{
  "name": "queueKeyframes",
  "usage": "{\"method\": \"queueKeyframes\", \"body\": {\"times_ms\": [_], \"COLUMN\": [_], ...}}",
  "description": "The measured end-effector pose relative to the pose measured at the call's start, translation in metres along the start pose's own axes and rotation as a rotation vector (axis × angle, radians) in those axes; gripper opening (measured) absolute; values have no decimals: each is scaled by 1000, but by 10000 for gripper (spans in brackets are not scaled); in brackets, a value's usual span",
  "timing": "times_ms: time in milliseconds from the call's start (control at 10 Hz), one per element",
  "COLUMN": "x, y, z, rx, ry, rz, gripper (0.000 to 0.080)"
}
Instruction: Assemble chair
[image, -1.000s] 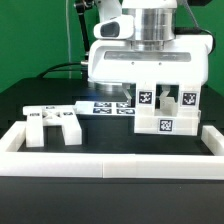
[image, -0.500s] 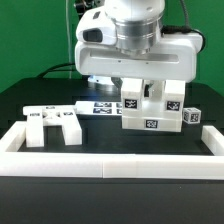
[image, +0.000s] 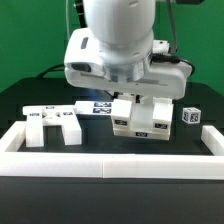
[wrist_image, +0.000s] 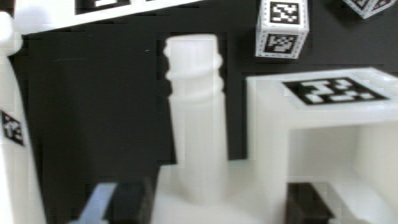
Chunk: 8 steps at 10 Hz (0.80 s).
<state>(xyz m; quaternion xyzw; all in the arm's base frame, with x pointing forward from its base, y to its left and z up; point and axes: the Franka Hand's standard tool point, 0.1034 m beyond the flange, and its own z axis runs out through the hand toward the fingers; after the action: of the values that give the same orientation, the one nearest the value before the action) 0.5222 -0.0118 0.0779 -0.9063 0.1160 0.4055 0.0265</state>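
Right at the near edge, the long white border rail (image: 110, 165) runs across the black table (image: 100, 140) and turns back along both sides. Just behind it on the exterior view's left, a loose chair piece (image: 52, 124) lies flat, tags up, well apart from the action. Centre-right, the half-built chair (image: 147, 120) hangs tilted under the arm (image: 110, 50), and the gripper (image: 138, 98) is pinching it from above. The wrist view backs that up: the fingers (wrist_image: 98, 205) sit either side of the white base. From there a ridged leg post (wrist_image: 196, 100) stands up beside a tagged block (wrist_image: 329, 105). To the right of the chair, close by but not touching, a small tagged cube (image: 190, 116) rests on the table. Farther back, the marker board (image: 98, 107) lies flat, partly hidden behind the held part
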Motion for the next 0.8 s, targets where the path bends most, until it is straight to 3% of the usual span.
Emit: {"method": "queueKeyframes", "body": {"times_ms": [500, 800], "x": [0, 1], "y": [14, 15], "z": [12, 14], "rx": [-37, -38], "ry": [-326, -327], "rz": [32, 32], "gripper": [330, 330]}}
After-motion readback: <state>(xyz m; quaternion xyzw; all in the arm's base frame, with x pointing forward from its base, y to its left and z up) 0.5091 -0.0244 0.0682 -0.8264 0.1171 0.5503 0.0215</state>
